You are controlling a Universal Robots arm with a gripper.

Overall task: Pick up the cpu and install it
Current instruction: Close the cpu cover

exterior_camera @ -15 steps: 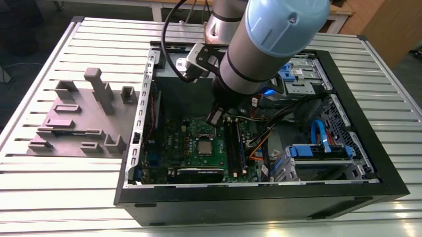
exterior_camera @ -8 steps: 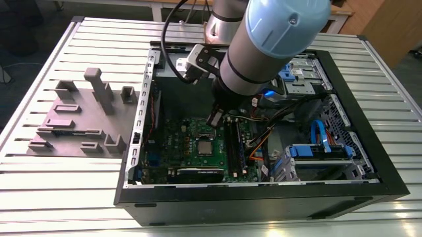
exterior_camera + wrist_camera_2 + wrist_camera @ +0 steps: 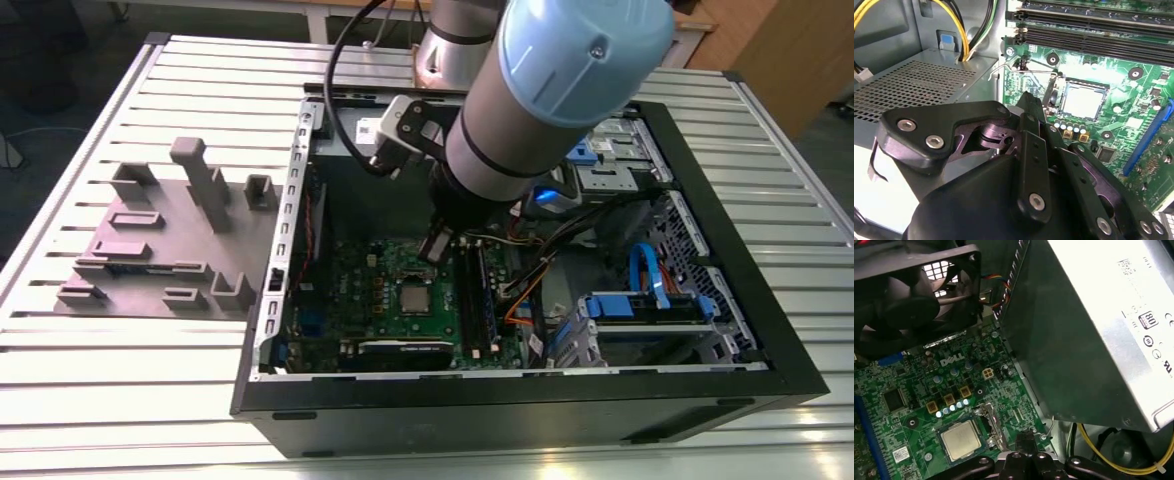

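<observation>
The cpu (image 3: 415,297) lies flat in the square socket of the green motherboard (image 3: 387,270), inside the open computer case. In both wrist views its silvery top (image 3: 1084,101) (image 3: 959,440) is bare, and the socket's metal cover stands up at the side nearest the gripper. The thin wire lever (image 3: 1004,70) (image 3: 1048,426) is raised off the board. My gripper (image 3: 434,245) hangs above the board, just beside the socket. Its black fingers look shut with nothing between them, tip (image 3: 1026,100) (image 3: 1024,439) close to the cover and lever, apart from the cpu.
The grey power supply (image 3: 1094,330) (image 3: 909,85) rises right beside the gripper, with yellow cables (image 3: 964,30) behind it. Memory slots (image 3: 1094,30) border the socket; a black fan is farther off. A grey fixture (image 3: 167,230) sits outside the case, at the exterior view's left.
</observation>
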